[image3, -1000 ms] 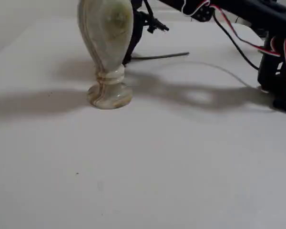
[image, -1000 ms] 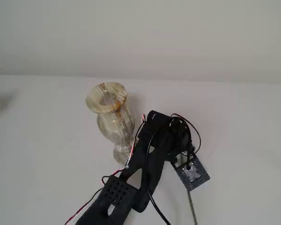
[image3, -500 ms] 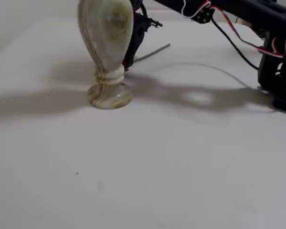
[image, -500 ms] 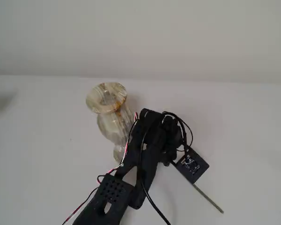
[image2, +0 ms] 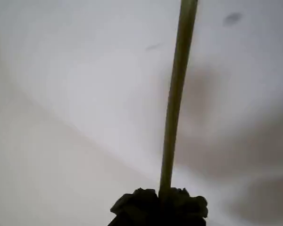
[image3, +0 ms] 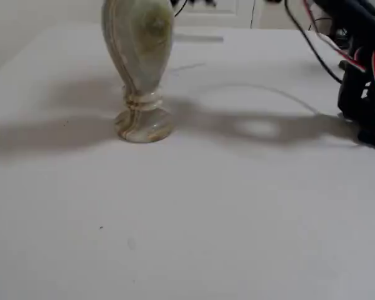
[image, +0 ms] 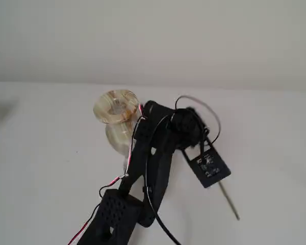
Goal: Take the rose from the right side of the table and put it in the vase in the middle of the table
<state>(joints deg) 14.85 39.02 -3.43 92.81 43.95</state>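
White desk [image3: 237, 206], vase [image3: 140, 62] upright mid-desk. Hand [image2: 159, 207] grips rose [image2: 175, 103], now lifted off desk beside vase; stem [image: 228, 200] pokes out lower right, higher than before.

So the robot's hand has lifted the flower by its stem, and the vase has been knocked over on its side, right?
Not quite. The vase is standing upright on its round foot on the table, as the low fixed view shows. The rest holds: the rose is held off the table, its stem sticking out below the hand in the higher fixed view.
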